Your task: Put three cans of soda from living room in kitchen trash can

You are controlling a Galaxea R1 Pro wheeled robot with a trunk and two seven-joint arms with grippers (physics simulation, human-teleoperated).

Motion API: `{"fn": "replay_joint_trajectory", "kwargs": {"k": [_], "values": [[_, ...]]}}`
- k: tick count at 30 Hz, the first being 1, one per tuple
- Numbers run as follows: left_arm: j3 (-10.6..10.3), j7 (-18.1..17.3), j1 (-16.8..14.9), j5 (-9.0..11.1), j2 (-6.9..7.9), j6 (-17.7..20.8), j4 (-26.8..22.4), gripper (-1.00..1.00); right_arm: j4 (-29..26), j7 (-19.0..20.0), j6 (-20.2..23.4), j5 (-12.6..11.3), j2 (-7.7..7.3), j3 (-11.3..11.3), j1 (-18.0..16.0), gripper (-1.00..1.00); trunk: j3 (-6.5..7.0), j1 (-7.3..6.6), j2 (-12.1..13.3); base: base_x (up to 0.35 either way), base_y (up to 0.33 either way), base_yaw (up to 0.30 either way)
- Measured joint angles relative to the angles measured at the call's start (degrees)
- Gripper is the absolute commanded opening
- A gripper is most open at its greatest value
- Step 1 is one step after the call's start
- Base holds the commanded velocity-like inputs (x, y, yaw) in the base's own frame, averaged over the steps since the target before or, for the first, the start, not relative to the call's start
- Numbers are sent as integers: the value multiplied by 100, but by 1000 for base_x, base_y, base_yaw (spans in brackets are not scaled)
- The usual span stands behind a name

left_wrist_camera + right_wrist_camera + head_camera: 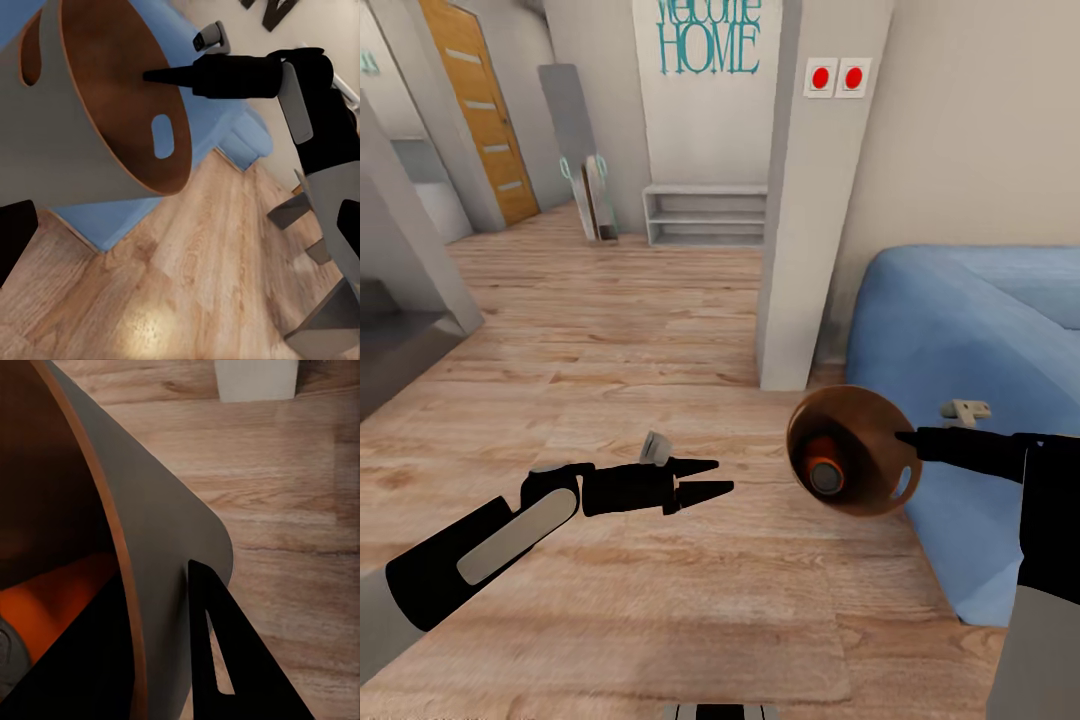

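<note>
Beside the sofa (pixel 970 330) we carry the bin (pixel 852 450) tipped mouth-inward, right claw (pixel 908 438) pinching its rim so the orange can (pixel 823 464) rests against the low wall. Left claw (pixel 710 478) hangs empty, fingers slightly parted — free for another can.

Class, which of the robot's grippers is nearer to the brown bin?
Right. The right gripper grips the rim of the bin; the left gripper is empty, apart to its left over the floor.
</note>
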Motion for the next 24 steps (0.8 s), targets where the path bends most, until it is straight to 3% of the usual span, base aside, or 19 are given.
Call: {"fn": "replay_joint_trajectory", "kwargs": {"k": [24], "values": [[0,17,0,0,-15,-7,0,100,0,0,1,0,0,-25,0,-100,185,0,0,0,0,159]]}}
